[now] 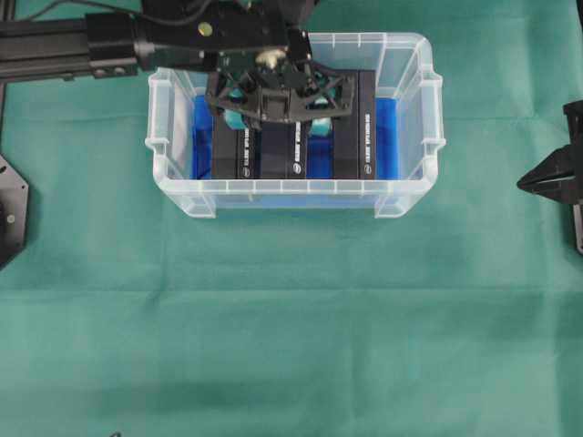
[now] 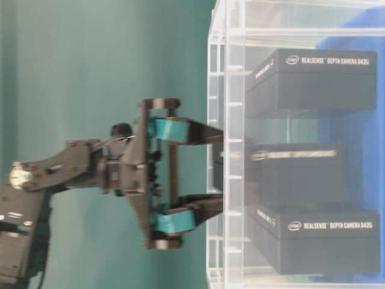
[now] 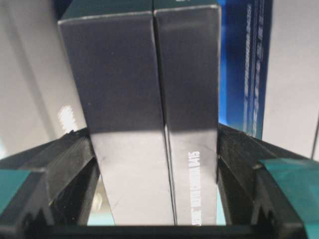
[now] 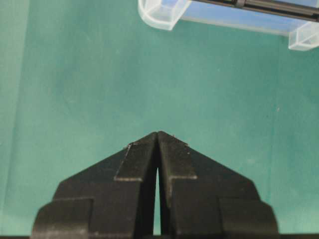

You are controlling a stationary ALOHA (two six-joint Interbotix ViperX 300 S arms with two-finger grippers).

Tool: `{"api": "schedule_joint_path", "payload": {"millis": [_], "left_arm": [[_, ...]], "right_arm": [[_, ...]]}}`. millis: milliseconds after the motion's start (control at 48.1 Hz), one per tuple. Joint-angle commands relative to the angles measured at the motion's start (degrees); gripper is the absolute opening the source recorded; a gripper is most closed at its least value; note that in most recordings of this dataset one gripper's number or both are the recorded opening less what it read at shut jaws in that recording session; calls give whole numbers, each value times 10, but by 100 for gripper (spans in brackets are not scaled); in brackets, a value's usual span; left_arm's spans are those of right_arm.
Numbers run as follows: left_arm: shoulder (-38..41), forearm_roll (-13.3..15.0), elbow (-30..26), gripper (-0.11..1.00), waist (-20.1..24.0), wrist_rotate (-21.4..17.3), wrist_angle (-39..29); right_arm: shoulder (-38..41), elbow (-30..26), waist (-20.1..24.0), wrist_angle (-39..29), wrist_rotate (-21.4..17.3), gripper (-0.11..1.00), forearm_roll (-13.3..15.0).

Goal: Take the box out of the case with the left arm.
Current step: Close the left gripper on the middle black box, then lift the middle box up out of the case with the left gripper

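Overhead view shows the left arm (image 1: 109, 45) stretched in from the upper left, its wrist bent so the left gripper (image 1: 278, 114) points down into the case (image 1: 412, 187). The case sits on the green cloth (image 1: 291, 319), and three black boxes stand side by side on edge over its blue lining (image 1: 389, 146).

From the left wrist camera, two dark slabs fill the space between the fingers (image 3: 70, 164), whose inner faces press against both outer sides. Whether these are two boxes or the lid and base of one box (image 3: 149, 124) is hard to say from so close, but the jaws are clamped on them, part-way closed. The table-level view shows the teal pads (image 2: 171, 129) just outside the case wall, with the fingertips reaching past it to either side of the middle box.

Out at the far right edge, well apart from the case, the right gripper (image 4: 158, 144) hangs above bare cloth with its jaws pressed together on nothing.
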State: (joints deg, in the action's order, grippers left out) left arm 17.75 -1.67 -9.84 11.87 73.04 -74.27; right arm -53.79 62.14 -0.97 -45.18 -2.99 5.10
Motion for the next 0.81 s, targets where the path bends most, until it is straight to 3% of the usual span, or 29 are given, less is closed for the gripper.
{"api": "schedule_joint_path", "payload": {"millis": [0, 789], "left_arm": [[-26, -1, -41, 62, -3, 9, -29], [-28, -7, -257, 62, 2, 15, -163]], "right_arm": [[3, -15, -1, 0, -2, 0, 1], [5, -14, -1, 0, 2, 0, 1]]}}
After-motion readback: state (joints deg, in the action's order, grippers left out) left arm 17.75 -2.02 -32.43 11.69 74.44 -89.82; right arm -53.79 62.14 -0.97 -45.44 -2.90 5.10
